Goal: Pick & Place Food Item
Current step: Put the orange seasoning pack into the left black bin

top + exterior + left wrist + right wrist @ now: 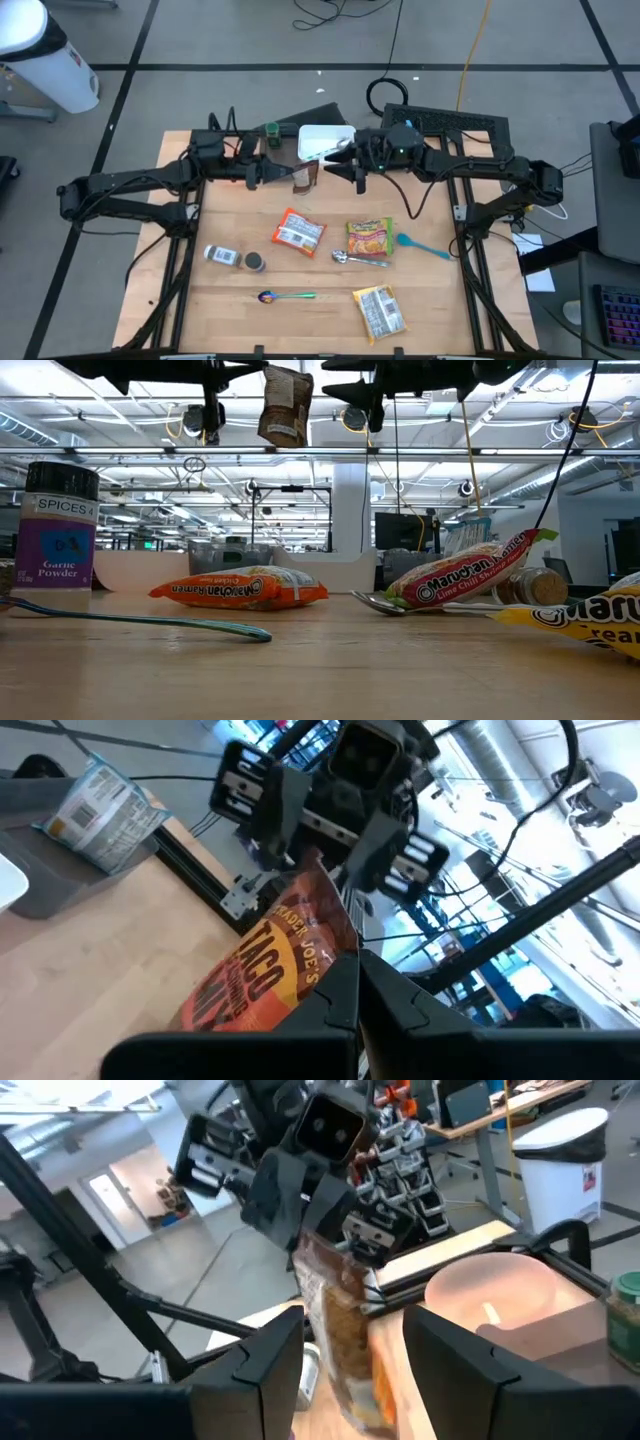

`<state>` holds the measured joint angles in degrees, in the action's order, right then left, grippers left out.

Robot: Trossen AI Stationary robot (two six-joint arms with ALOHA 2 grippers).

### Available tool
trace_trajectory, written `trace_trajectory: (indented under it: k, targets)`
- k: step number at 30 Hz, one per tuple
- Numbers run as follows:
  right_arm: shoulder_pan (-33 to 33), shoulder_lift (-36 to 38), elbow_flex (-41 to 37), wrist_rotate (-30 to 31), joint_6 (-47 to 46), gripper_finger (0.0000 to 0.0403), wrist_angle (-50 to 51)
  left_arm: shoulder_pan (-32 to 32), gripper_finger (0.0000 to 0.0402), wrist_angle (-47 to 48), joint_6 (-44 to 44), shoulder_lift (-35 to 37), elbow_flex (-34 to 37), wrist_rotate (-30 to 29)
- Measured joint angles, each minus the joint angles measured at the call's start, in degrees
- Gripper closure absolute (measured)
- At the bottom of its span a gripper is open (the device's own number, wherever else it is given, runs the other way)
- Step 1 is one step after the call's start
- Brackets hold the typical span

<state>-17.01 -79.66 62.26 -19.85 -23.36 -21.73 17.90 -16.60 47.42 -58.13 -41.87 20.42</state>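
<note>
A brown and orange taco seasoning packet (306, 177) hangs high above the far middle of the table, between my two grippers. It also shows in the low view (285, 405). My left gripper (290, 176) is shut on it from the left. My right gripper (337, 170) faces it from the right and is open. In the right wrist view its two fingers stand on either side of the packet (340, 1320) with a gap to each. A white bowl (325, 140) stands just beyond, at the table's far edge. My left gripper pinches the packet's near end (335, 975) between its two fingers. The fingers come level from the table's left. The packet sticks out beyond them toward my right gripper, slightly tilted and lifted clear of the table.
On the table lie an orange ramen packet (298, 232), a lime chili ramen packet (369, 238), a third packet (380, 310), a spice jar (222, 257), a metal spoon (355, 259), a teal spoon (420, 245) and a coloured spoon (285, 296). A green-lidded jar (271, 130) stands beside the bowl.
</note>
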Motion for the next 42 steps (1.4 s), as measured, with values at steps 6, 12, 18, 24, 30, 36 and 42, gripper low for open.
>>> trace_trajectory:
  k: [6, 12, 18, 24, 30, 36, 42]
  targets:
    - [-0.3, 0.0, 0.0, -1.3, -0.2, 0.0238, -1.9, -0.9, 0.0401, -0.5, -0.4, 0.0, 0.0, -0.1]
    - [0.1, -2.1, 0.0, -1.3, -1.8, 0.0238, -4.8, -1.7, 0.0401, -2.5, -0.8, 0.0, 0.0, -0.1]
    - [0.3, -6.7, 0.0, -5.7, -8.5, 0.0238, -15.9, -2.0, 0.0401, -2.8, -0.8, -0.4, 0.0, 0.0]
    - [0.2, -8.3, 0.0, -6.0, -11.7, 0.0238, -20.1, -2.0, 0.0401, -3.1, -0.8, -0.4, 0.0, 0.0]
    - [0.2, -8.4, 0.0, -7.4, -11.0, 0.0242, -19.7, -2.0, 0.0401, -3.1, -1.2, -0.4, 0.0, 0.0]
    - [0.2, -8.4, 0.0, -7.5, -10.8, 0.0272, -18.1, -1.9, 0.0401, -3.2, -1.8, -0.4, 0.0, -0.7]
    - [0.2, -8.3, 0.0, -7.5, -10.4, 0.0317, -18.2, -1.8, 0.0401, -3.2, -1.8, -0.4, 0.0, -0.9]
